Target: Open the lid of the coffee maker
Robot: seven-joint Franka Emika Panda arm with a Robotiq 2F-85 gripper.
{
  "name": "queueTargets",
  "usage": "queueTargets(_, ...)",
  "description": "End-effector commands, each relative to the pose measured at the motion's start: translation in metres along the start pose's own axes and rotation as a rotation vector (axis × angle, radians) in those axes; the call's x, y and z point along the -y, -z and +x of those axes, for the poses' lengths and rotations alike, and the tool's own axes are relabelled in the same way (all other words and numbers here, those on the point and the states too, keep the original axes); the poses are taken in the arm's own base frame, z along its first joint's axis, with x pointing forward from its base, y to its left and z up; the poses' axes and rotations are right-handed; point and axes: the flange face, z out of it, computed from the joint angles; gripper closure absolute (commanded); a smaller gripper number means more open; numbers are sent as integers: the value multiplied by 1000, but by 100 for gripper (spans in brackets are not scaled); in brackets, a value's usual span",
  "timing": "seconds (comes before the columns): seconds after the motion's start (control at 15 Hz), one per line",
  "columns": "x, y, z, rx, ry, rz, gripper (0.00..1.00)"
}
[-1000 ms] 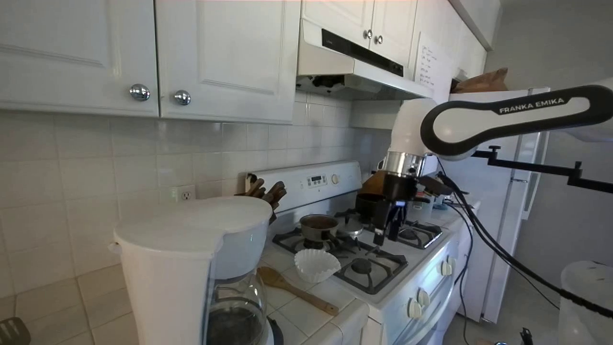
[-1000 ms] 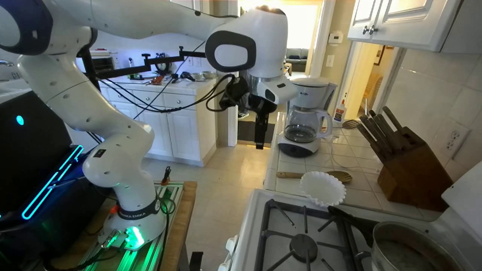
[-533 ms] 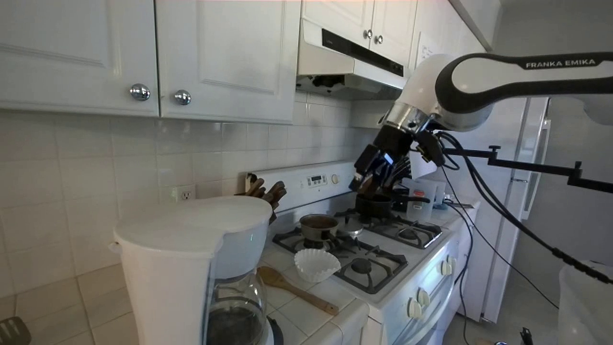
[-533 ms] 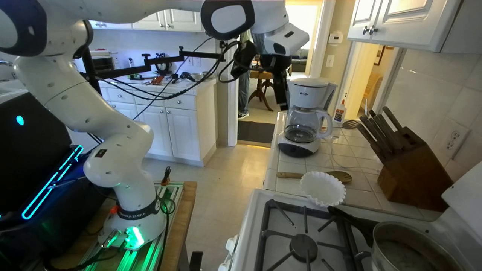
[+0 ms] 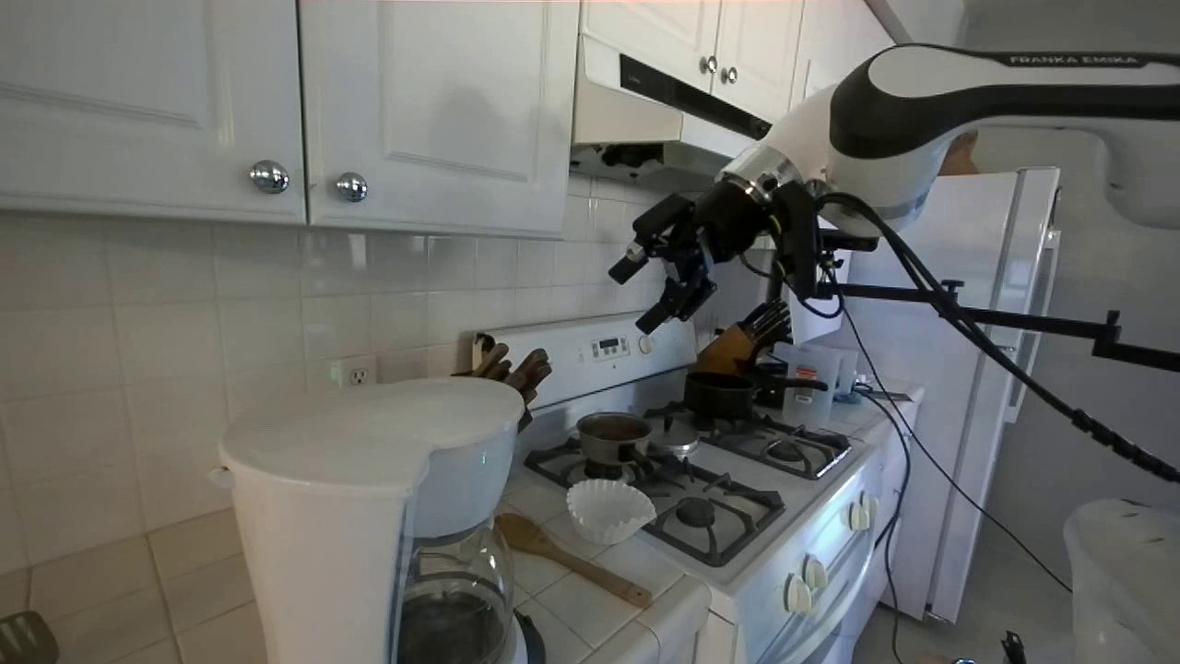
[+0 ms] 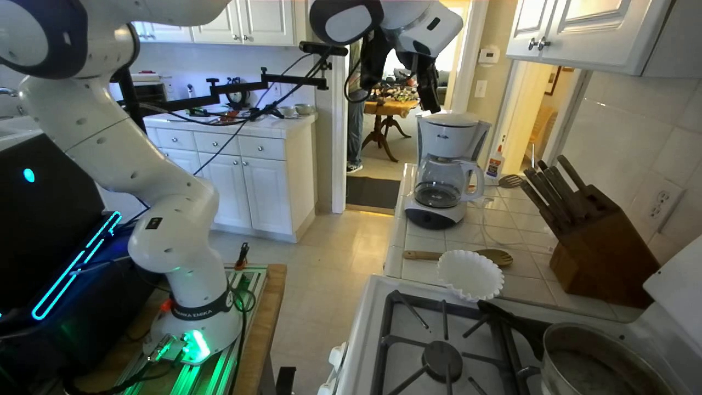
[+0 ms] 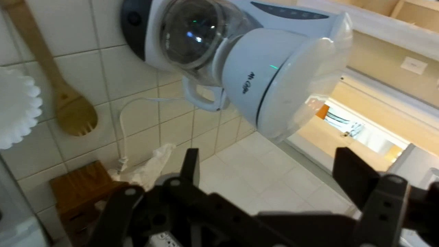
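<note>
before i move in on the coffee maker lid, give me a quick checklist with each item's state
1. Lid not yet open: ok, down on the coffee maker.
2. Gripper open: ok, jaws apart.
3. Gripper empty: ok, nothing between the jaws in the wrist view.
4. Gripper at the lid: not ok, apart from it.
5. Carafe in the coffee maker: ok.
6. Lid's swing clear of the cabinet: cannot tell.

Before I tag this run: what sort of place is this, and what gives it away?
Looks like a home kitchen. A gas stove sits under a range hood, and a drip coffee maker stands nearby.
</note>
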Motion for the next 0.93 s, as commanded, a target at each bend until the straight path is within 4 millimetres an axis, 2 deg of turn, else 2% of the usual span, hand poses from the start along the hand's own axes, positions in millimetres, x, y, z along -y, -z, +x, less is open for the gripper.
queueTargets(0.0,9,-39,22,74,-20,145,0)
queueTargets(0.2,3,-73,28,162,-38,212,0)
queueTargets(0.53,-15,-114,29,300,-24,222,0)
queueTargets(0.87,-18,-125,30,329,-2,212,0)
